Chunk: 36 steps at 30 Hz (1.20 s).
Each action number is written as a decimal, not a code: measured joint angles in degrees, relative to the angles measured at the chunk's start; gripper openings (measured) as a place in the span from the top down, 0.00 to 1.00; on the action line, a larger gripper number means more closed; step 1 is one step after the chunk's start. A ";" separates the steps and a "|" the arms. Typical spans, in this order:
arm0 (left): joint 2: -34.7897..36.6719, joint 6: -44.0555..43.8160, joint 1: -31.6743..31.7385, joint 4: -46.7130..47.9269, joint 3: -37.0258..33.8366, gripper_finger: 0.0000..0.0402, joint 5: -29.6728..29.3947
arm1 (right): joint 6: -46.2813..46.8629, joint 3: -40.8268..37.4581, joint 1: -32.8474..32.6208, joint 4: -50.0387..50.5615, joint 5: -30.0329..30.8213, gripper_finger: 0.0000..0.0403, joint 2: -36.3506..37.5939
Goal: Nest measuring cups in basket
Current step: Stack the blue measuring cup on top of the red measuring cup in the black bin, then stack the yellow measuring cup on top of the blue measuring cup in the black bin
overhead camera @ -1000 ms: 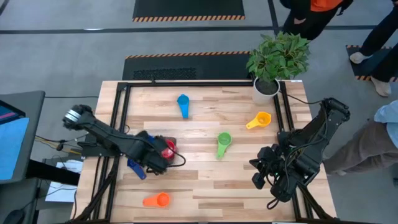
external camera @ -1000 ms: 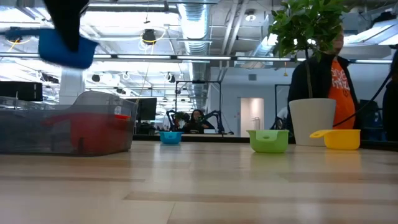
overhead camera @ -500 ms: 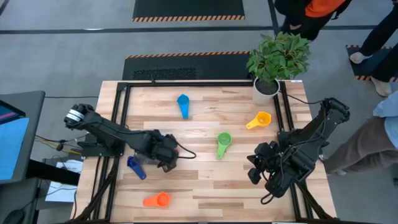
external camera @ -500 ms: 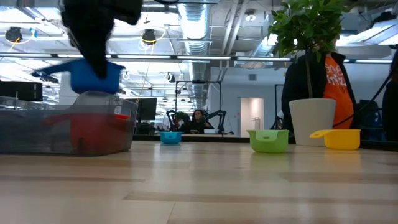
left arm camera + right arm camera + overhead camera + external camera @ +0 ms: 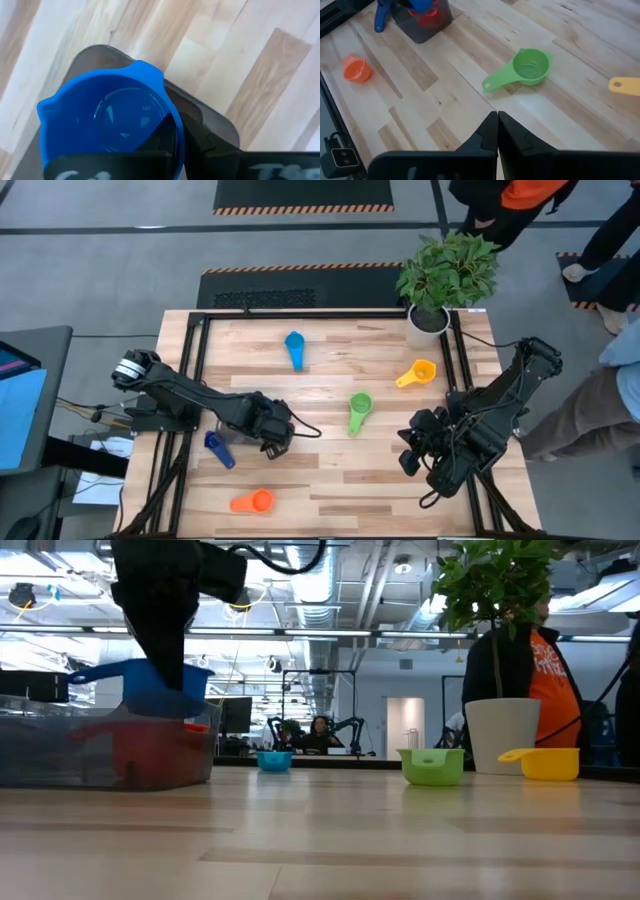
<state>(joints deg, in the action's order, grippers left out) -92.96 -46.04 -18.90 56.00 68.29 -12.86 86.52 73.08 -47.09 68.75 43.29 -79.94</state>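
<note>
My left gripper is shut on a blue measuring cup right over the dark grey basket. A red cup lies inside the basket, which my arm mostly hides in the high view. A dark blue cup lies beside the basket. The orange cup, the green cup, the yellow cup and the light blue cup rest on the table. My right gripper hangs shut above the table's near right part. My left gripper holds the blue cup by its rim, one finger inside the bowl and the other outside. The fingers come from above, pointing steeply down. The cup hangs upright with its mouth up, its bottom about level with the basket's rim and its handle sticking out sideways.
A white plant pot with a leafy plant stands at the table's far right corner. People stand beyond the far and right edges. Bare wood lies in the middle between the basket and the green cup.
My left gripper has come down and gone toward the table's right edge with the blue cup, from high beside the basket to right over it. It has also turned at the wrist. The cup has stayed upright and now reaches the basket's rim.
</note>
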 joint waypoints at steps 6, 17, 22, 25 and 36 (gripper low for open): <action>-0.38 0.87 0.71 0.44 -0.04 1.00 -0.44 | -0.04 0.00 0.00 0.03 0.02 0.92 0.00; -0.98 1.49 1.97 1.58 -0.04 0.91 1.31 | -0.21 0.00 0.00 0.07 0.02 0.93 0.00; -0.98 0.98 1.97 2.10 -0.04 0.90 2.12 | -1.48 0.00 0.00 -0.11 0.02 0.94 0.00; -0.98 0.98 1.97 2.39 -0.04 0.90 2.13 | -1.49 0.00 0.00 -0.13 0.02 0.93 0.00; -0.98 0.76 1.97 2.50 -0.04 0.75 2.10 | -1.49 0.00 0.00 -0.15 0.02 0.93 0.00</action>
<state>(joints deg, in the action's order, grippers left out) -93.93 -45.28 -16.93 58.49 68.25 -10.76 85.03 73.08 -47.09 68.60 43.31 -79.94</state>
